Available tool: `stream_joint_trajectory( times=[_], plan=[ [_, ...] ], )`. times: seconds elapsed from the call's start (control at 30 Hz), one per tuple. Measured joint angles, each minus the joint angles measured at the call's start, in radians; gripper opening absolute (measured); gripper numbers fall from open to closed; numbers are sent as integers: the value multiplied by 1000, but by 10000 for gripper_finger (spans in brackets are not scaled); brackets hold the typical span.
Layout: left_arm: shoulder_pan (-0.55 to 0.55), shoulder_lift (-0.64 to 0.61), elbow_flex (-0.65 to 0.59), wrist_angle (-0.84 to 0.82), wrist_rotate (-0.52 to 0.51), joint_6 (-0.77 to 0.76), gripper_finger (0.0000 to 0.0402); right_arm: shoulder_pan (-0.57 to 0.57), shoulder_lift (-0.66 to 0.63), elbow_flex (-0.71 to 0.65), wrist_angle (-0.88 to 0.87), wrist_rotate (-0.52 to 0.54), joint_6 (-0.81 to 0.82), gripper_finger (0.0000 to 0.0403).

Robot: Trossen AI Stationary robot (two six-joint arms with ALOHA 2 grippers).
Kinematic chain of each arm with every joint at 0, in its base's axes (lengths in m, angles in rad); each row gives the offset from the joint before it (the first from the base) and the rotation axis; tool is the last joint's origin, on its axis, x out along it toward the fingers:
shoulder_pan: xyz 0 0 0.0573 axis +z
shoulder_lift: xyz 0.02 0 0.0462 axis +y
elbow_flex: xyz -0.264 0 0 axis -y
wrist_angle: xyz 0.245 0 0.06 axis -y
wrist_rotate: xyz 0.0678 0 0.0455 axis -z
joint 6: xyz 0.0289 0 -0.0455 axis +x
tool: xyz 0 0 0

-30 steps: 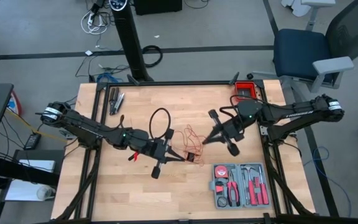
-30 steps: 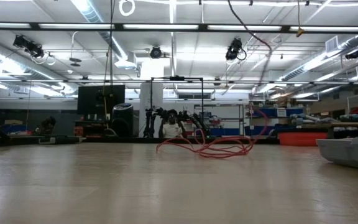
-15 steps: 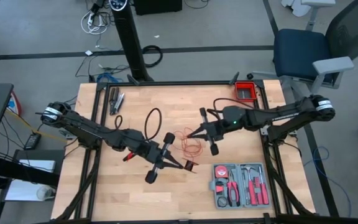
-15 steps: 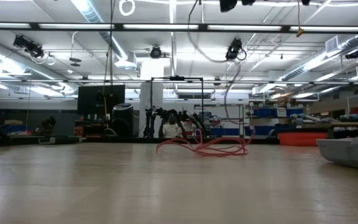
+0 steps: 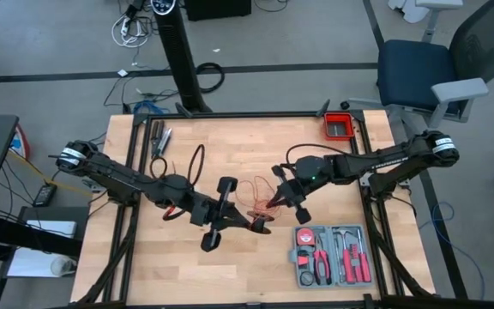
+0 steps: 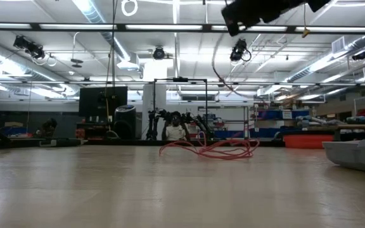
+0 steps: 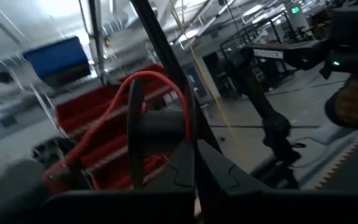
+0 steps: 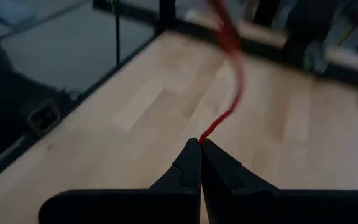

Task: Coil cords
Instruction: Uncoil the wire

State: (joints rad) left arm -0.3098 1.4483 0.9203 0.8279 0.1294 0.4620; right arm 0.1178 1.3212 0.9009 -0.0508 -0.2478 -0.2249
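The thin red cord (image 5: 251, 192) lies in loose loops on the middle of the wooden table (image 5: 187, 257); the low view shows those loops (image 6: 209, 149) resting flat. Part of the cord is wound on a small black spool (image 7: 160, 130). My left gripper (image 5: 260, 225) is shut on this spool (image 5: 264, 228), just near of the loops. My right gripper (image 5: 272, 203) is shut on the cord, close to the right of the loops and a little far of the spool. My left gripper pinches the rim of one end disc (image 7: 191, 127) of the spool between its two shut fingers (image 7: 182, 168). It comes from the table's left, tipped a little upward. The spool sits crosswise at the fingertips, and the low view shows nothing of it on the table. My right gripper pinches a single strand of the red cord (image 8: 207, 132) at its very fingertips (image 8: 191, 163). The fingers come from the table's right and slant downward. The strand (image 8: 232, 43) runs on from the tips toward the loops, blurred.
A grey tool case (image 5: 331, 256) with red-handled tools lies near the front right. A red bin (image 5: 340, 127) stands at the far right corner, and some loose tools (image 5: 159, 139) lie at the far left. The left arm's black cable (image 5: 192, 167) arches over the table.
My right gripper has sunk and moved toward the table's left and then nearer, closing on the spool with the cord still pinched. My left gripper has rolled and tipped upward, staying near the same spot with the spool. The loose loops lie much as before.
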Motion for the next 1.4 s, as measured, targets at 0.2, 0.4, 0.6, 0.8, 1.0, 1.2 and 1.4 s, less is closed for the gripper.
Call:
stream_joint_trajectory(
  times=[0.2,0.4,0.6,0.8,1.0,1.2,1.4],
  plan=[
    [3,0,0,50,0,36,3,0,-5,0,-144,62,62,0],
    [3,0,0,65,13,83,3,-3,-14,0,-205,175,109,0],
    [1,0,0,96,28,84,3,-23,-18,0,-239,199,123,0],
    [-6,0,0,110,48,83,3,-50,-21,0,-270,224,153,0],
    [-6,0,0,113,41,84,3,-49,-52,0,-354,221,153,0],
    [-6,0,0,122,39,84,3,-50,-111,0,-499,225,153,0],
    [-6,0,0,93,13,84,3,-52,-207,0,-670,263,195,0]
  ],
)
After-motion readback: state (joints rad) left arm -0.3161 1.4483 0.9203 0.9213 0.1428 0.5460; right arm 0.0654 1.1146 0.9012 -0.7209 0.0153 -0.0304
